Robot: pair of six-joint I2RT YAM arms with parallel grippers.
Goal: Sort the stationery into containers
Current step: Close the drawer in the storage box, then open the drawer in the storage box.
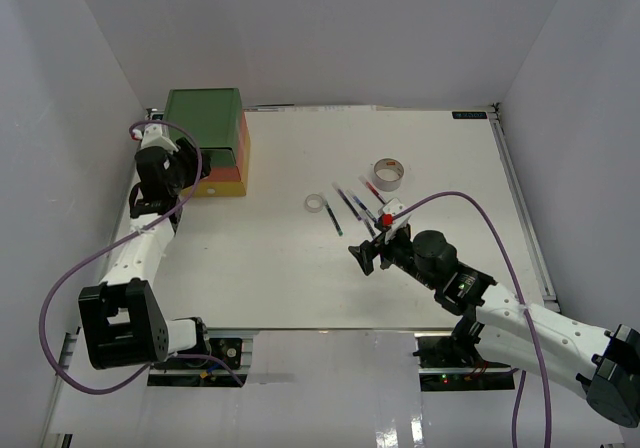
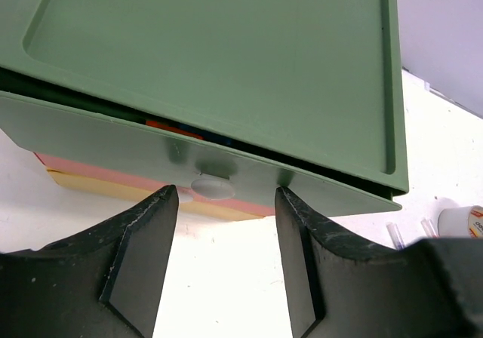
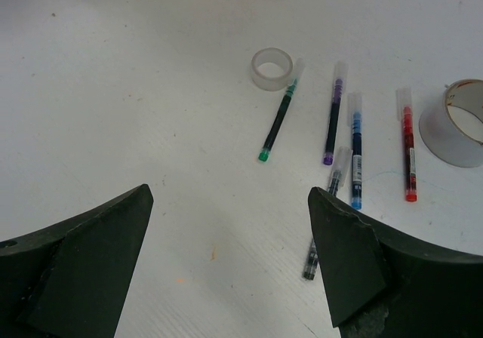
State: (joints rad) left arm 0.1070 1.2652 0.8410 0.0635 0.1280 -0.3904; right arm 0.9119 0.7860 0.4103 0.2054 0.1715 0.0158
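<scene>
The chest [image 1: 205,118] stands at the far left of the bench [image 1: 280,278], right in front of the left arm. In the left wrist view, the green drawer [image 2: 113,138] on top sits slightly out. Through the dark slit above its front we glimpse something orange and something blue inside. Under it we see a strip of the orange drawer [image 2: 83,166] and the yellow drawer [image 2: 98,186]. The left fingers [image 2: 147,240] stand moderately apart on either side of the green drawer's white knob [image 2: 213,185]. They are close to it, and we see a gap on each side, so they hold nothing.

The rest of the stationery lies mid-bench, well apart from the chest. The clear tape ring [image 3: 272,68] rests just beside the tip of the green-ended pen [image 3: 275,123]. To its right lie the purple pen [image 3: 333,115], the blue pen [image 3: 355,153] and the red pen [image 3: 408,149], roughly parallel. A darker pen [image 3: 323,217] lies nearest the camera, its upper end against the blue one. The grey tape roll [image 3: 456,123] stands at the right edge, near the red pen.

The right fingers [image 3: 98,232] hang above the bench on the near side of the pens, spread wide with nothing between them.
</scene>
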